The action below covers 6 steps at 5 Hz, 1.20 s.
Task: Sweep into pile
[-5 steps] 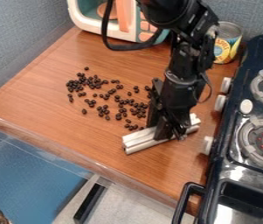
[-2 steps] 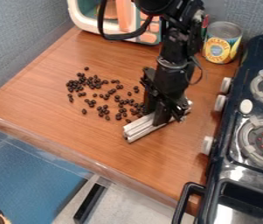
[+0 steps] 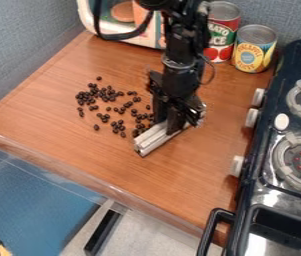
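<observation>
A wood-patterned worktop, bounded by blue-grey walls, adjoined the stove and served as the sweeping surface. Dark beans, the material to be piled, lay scattered well apart from the stove, thicker in some patches and sparse in others, with no single heap formed. Between them and the stove, the claw was narrow, its fingers closed about a pale ribbed bar. The bar appeared to rest low along the worktop, presumably so that beans would be pushed ahead of it rather than slip beneath. One long side faced the scatter and the other faced the stove, a placement that suited a stroke directed away from the stove. The grip fell along the bar's length, leaving the end farther from the stove projecting as a blade; such a hold probably gave width to the sweep, though that free end might twist under load. The nearest beans lay just beside the bar. The yellow can stood near the stove's rear corner, with the red can next to it and the toy microwave farther from the stove, all outside the likely sweeping path. The step in hand was judged to be gathering; short, level strokes were called for, since round beans could roll past the bar's ends.
</observation>
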Tool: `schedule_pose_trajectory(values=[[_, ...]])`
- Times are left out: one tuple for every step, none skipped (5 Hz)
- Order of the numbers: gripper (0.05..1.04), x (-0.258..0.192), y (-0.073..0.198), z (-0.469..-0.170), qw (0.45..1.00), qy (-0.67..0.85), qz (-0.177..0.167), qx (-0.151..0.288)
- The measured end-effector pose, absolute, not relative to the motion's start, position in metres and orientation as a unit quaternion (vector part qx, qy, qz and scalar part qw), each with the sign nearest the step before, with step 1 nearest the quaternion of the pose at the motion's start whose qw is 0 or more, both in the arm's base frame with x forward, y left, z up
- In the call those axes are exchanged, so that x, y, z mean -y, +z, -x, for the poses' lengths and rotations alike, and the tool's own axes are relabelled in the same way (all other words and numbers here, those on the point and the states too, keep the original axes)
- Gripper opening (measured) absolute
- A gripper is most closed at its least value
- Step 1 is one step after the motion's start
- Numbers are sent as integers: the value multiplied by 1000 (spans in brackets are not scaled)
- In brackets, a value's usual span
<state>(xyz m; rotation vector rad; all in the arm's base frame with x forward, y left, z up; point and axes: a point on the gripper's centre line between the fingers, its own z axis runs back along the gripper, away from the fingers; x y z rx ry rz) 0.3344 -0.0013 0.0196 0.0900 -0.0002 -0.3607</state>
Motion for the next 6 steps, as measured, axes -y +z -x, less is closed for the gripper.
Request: schedule_pose_trajectory(values=[[338, -13, 19, -334, 988, -148, -37, 4], [338, -28, 19, -333, 993, -118, -27, 4], [338, -48, 21, -333, 995, -93, -19, 3], [338, -64, 21, -334, 997, -78, -14, 0], [338, -80, 22, -335, 998, -55, -5, 0], [338, -102, 22, -332, 1000, -29, 0, 2]])
